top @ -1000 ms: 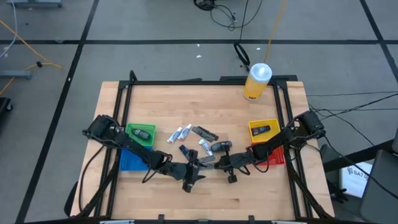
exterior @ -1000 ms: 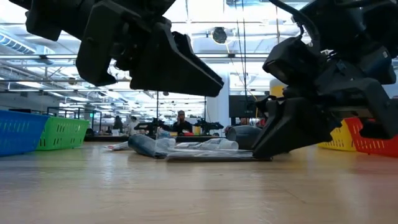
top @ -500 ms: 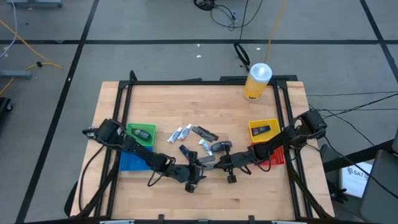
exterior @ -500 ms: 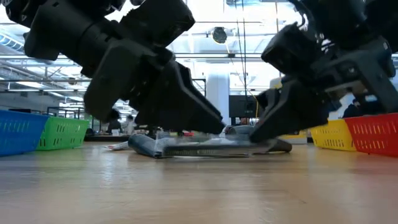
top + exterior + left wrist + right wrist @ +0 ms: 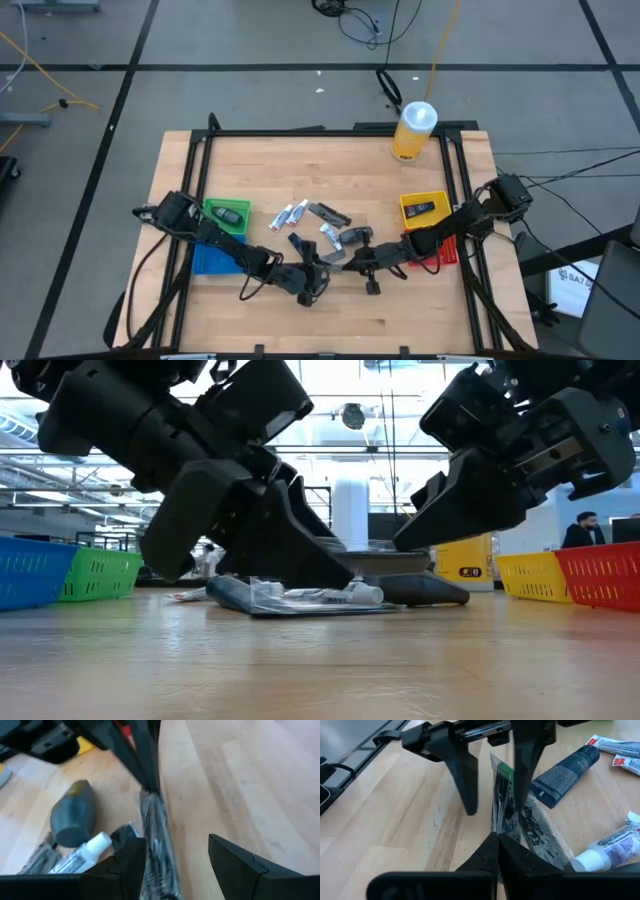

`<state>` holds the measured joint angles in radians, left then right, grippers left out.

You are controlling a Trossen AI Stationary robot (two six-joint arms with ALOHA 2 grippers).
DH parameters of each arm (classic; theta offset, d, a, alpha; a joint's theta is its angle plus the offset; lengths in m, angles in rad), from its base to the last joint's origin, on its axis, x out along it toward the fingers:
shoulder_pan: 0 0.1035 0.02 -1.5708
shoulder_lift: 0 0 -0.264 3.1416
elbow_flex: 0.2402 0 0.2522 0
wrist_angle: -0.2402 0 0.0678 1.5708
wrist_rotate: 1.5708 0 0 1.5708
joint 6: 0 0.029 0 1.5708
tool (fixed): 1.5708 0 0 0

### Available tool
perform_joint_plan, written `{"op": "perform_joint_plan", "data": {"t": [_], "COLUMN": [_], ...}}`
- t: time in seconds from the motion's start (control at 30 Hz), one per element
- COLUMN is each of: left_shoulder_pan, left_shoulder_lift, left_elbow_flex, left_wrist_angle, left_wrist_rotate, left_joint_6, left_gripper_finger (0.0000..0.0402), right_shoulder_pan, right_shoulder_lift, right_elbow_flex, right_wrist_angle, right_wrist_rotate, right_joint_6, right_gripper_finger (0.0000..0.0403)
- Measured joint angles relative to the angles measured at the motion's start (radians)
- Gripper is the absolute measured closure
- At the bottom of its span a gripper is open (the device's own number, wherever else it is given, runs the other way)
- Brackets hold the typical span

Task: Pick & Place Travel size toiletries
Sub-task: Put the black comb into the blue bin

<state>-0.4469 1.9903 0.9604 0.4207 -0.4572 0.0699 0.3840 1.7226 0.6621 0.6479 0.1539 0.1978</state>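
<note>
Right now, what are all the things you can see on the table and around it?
yellow bottle: one, yellow with a white cap, far edge of the table.
green bin: one, left side, a dark item inside.
blue bin: one, just nearer than the green one.
yellow bin: one, right side, a dark item inside.
red bin: one, just nearer than the yellow one.
white-and-blue tubes: three, table centre.
dark blue tube: one, centre.
grey rounded item: one, centre.
clear packets: at least two, one of them between the grippers.
person: one, in the room behind.
left gripper: open, straddling the packet.
right gripper: shut on the packet's end.
</note>
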Motion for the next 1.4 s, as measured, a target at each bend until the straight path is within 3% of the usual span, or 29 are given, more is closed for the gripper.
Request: {"op": "perform_joint_plan", "data": {"t": [0.17, 0.4, 0.53, 0.63, 0.7, 0.83, 0.93, 1.07, 1.2, 1.3, 1.4], "left_shoulder_pan": [0.000, -0.002, -0.018, -0.040, -0.063, -0.108, -0.147, -0.206, -0.285, -0.357, -0.404], "left_shoulder_lift": [0.000, -0.003, -0.017, -0.069, -0.136, -0.300, -0.422, -0.547, -0.624, -0.656, -0.652], "left_elbow_flex": [0.000, 0.000, 0.000, 0.007, 0.019, 0.090, 0.177, 0.271, 0.291, 0.284, 0.271], "left_wrist_angle": [-0.001, 0.001, -0.006, -0.092, -0.228, -0.651, -1.007, -1.412, -1.645, -1.764, -1.859], "left_wrist_rotate": [-0.024, -0.025, -0.026, -0.045, -0.069, -0.072, -0.045, 0.076, 0.217, 0.230, 0.243], "left_joint_6": [-0.016, -0.029, -0.031, -0.049, -0.083, -0.204, -0.364, -0.664, -0.912, -1.050, -1.129], "left_gripper_finger": [0.0224, 0.0336, 0.0392, 0.0387, 0.0384, 0.0396, 0.0391, 0.0390, 0.0397, 0.0388, 0.0385], "right_shoulder_pan": [0.004, 0.004, 0.004, 0.004, 0.010, 0.019, 0.018, -0.027, -0.120, -0.195, -0.256], "right_shoulder_lift": [-0.001, -0.001, -0.012, -0.066, -0.118, -0.198, -0.191, -0.114, 0.001, 0.092, 0.177], "right_elbow_flex": [0.000, 0.001, 0.001, 0.001, 0.001, -0.010, -0.034, -0.063, -0.087, -0.086, -0.086], "right_wrist_angle": [0.008, 0.020, 0.035, 0.037, 0.036, 0.054, 0.148, 0.299, 0.447, 0.564, 0.669], "right_wrist_rotate": [-0.001, 0.000, -0.024, -0.048, -0.053, -0.033, 0.094, 0.310, 0.422, 0.410, 0.317], "right_joint_6": [0.000, -0.003, -0.007, -0.009, -0.022, -0.044, -0.069, -0.192, -0.324, -0.354, -0.326], "right_gripper_finger": [0.0403, 0.0400, 0.0360, 0.0309, 0.0276, 0.0230, 0.0215, 0.0212, 0.0220, 0.0227, 0.0232]}}
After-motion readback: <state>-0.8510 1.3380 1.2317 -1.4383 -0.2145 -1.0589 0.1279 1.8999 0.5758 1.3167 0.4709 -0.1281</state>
